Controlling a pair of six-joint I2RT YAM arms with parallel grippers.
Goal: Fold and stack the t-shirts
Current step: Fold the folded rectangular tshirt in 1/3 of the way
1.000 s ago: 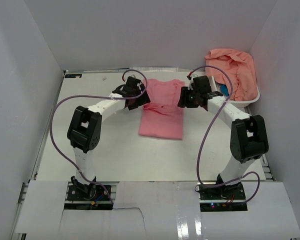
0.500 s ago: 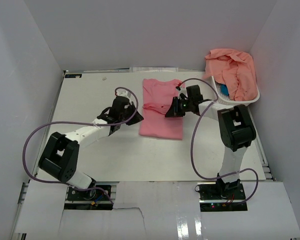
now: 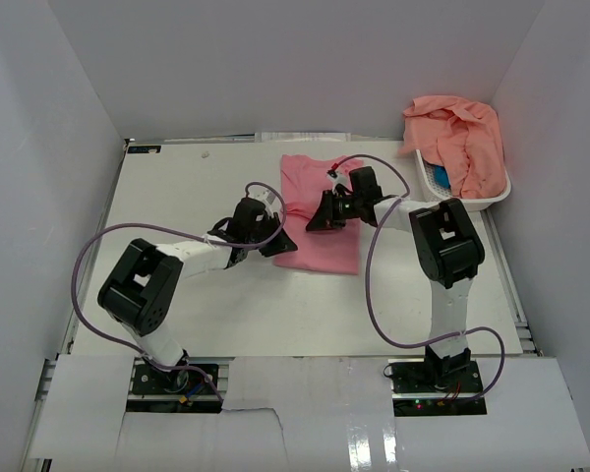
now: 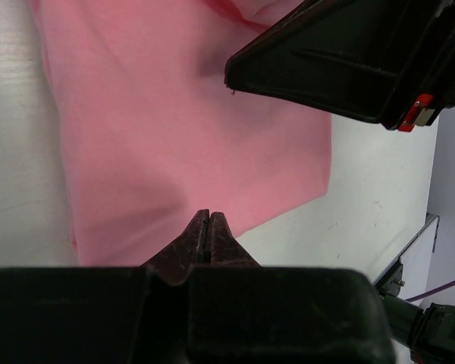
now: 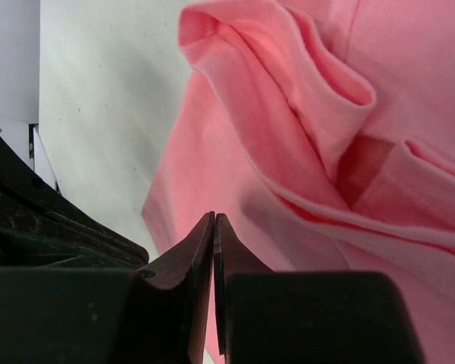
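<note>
Left pincer [image 4: 210,218]: shut, tips pressed together. It is held low over the shirt [image 3: 324,251], just inside the shirt's left edge. Whether any cloth is nipped between the tips cannot be told.
Right pincer [image 5: 214,218]: shut as well, with only a hairline seen between the tips. It is set over the middle of the same shirt, beside a run of tucked layers. A nip of cloth cannot be confirmed here either.
Pincers together: both are near each other over the one shirt, the left at its edge and the right further in.
Shirt: rose-pink and plain, laid on the table [image 3: 177,187] as a long narrow panel. Its sides are seen turned in, and soft ridges show where the layers overlap.
Pile [image 3: 457,133]: more salmon shirts are heaped loosely in the basket [image 3: 487,200] at the far right, well apart from the pincers.
Handling: the cloth is judged light, limp and without stiffness. It would sag from any held point and drag across the table rather than slide as one piece.
Hold: an edge or corner is judged best, taken through all the layers at once and by both pincers spaced across the width.
Risk: if only the top layer were pinched, the fold would likely be peeled open.
</note>
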